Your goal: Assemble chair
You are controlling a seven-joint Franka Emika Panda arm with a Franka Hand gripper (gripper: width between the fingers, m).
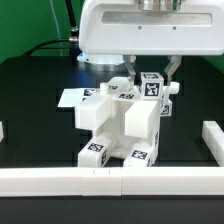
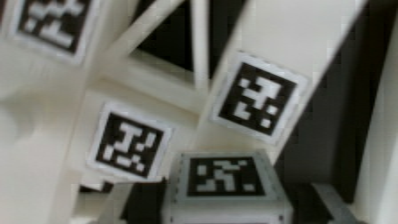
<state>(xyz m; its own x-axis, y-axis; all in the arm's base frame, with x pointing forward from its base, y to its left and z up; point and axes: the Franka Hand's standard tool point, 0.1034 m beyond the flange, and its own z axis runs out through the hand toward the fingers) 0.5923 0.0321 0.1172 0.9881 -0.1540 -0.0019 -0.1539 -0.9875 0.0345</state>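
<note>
The partly joined chair (image 1: 115,125) stands mid-table, a blocky white cluster of slabs and cubes with black-and-white tags. At its upper back, toward the exterior view's right, a small tagged white block (image 1: 152,86) sticks up. My gripper (image 1: 153,80) comes down from above and is shut on this block, one finger on each side. In the wrist view the same block (image 2: 226,178) sits between the dark fingers (image 2: 338,200), with my gripper (image 2: 228,208) closed on it. More tagged faces of the chair (image 2: 258,95) lie beyond it. Whether the block is joined to the chair is hidden.
The marker board (image 1: 78,97) lies flat behind the chair toward the exterior view's left. A long plain white rail (image 1: 110,181) runs along the front, with short white walls at the right (image 1: 212,140) and left (image 1: 2,130). The glossy robot body (image 1: 140,30) hangs overhead.
</note>
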